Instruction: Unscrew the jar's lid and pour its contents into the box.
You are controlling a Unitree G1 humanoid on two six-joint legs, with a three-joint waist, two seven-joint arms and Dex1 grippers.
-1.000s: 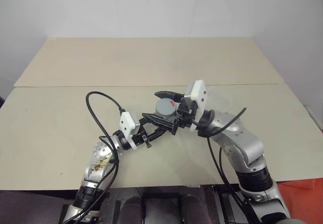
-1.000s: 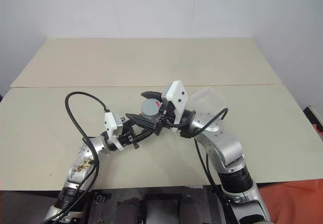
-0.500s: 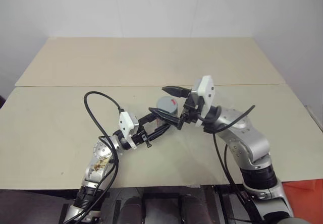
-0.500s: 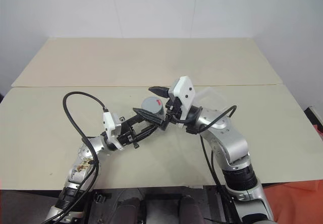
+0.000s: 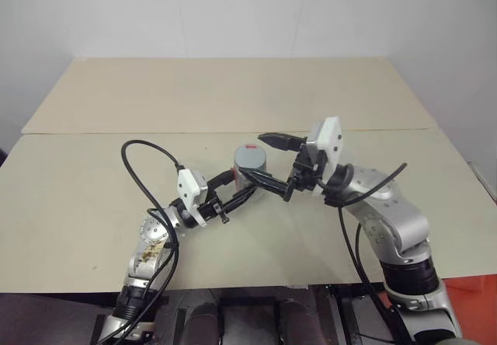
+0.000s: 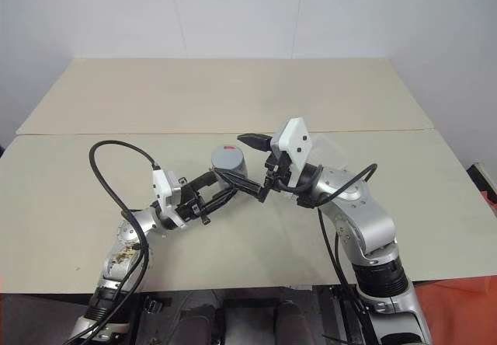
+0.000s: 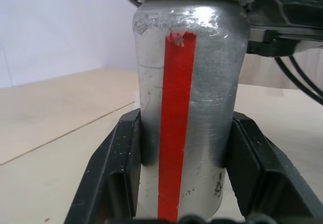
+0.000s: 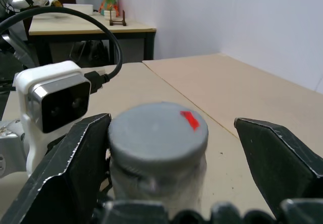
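Standing upright above the worktop (image 5: 93, 197), the jar (image 5: 250, 164) is held by its lower body in the left gripper (image 7: 184, 176), whose two fingers are clamped tight against opposite sides of the silver wall, the red stripe facing between them. The lid (image 8: 157, 129) is seen seated on the jar's mouth, its small red mark on top, so the unscrewing appears not yet finished. The contents are hidden inside.

Around the lid the right gripper (image 8: 171, 148) is spread wide; one finger is seen close beside or against the lid's rim, the other well apart from it, and nothing is gripped. Behind the right arm the clear box (image 6: 330, 149) is partly seen on the worktop.

The step in hand is judged to be drawing the open right gripper back from the lid. To do any further turn well, the right gripper should be centred over the lid so that both fingers meet the rim at the same level, and it should be closed only on the lid's edge, not on the jar's shoulder. The turn should be made about the jar's own axis, while the jar is kept clamped and upright so nothing spills once the lid comes free. A skewed grasp would probably slip on the smooth rim.
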